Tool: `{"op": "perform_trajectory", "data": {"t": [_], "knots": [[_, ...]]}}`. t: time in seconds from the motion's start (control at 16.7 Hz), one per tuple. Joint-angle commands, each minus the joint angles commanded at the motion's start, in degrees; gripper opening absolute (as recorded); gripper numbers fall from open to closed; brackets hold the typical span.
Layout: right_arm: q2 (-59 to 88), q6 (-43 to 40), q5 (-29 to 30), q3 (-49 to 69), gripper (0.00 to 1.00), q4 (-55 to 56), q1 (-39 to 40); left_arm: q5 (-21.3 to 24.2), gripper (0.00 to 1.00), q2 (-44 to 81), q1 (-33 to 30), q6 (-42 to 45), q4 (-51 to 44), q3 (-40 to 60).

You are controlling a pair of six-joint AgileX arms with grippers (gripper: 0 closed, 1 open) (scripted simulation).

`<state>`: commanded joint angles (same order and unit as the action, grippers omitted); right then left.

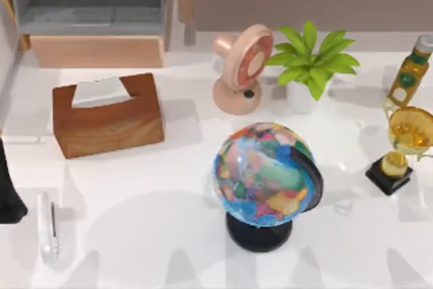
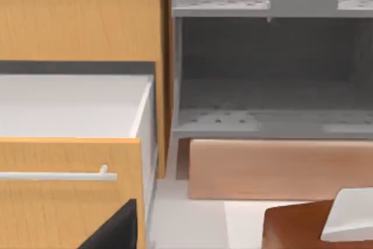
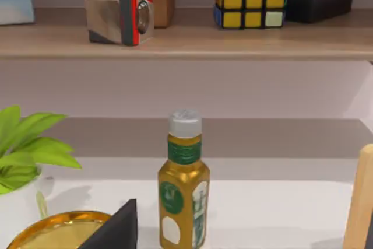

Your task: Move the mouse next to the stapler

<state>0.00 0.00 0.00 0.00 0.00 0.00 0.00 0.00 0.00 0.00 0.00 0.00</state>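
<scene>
A slim white stapler [image 1: 47, 229] lies at the white table's [image 1: 155, 194] near left corner, long axis front to back, just beside the black left arm [image 1: 8, 197], judged the nearer. The mouse's whereabouts, and whether either gripper is open, cannot be told.

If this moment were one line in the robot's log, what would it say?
left arm at table left edge, beside white stapler | right wrist camera facing bottle | globe centre front
</scene>
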Motion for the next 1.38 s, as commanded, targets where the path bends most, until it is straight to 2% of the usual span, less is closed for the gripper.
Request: {"op": "perform_trajectory", "data": {"t": [0.3,0.54,0.84,1.38], "knots": [[0.0,0.0,0.0,0.0,1.0,0.0,0.0,0.1,1.0,3.4,0.5,1.0,-2.5,3.4],[0.0,0.0,0.0,0.0,1.0,0.0,0.0,0.6,1.0,16.5,2.5,4.5,-11.1,16.2],[0.0,0.0,0.0,0.0,1.0,0.0,0.0,1.2,1.0,45.5,6.6,10.4,-26.3,44.2],[0.0,0.0,0.0,0.0,1.0,0.0,0.0,2.1,1.0,110.2,15.7,21.2,-56.3,103.8]]}}
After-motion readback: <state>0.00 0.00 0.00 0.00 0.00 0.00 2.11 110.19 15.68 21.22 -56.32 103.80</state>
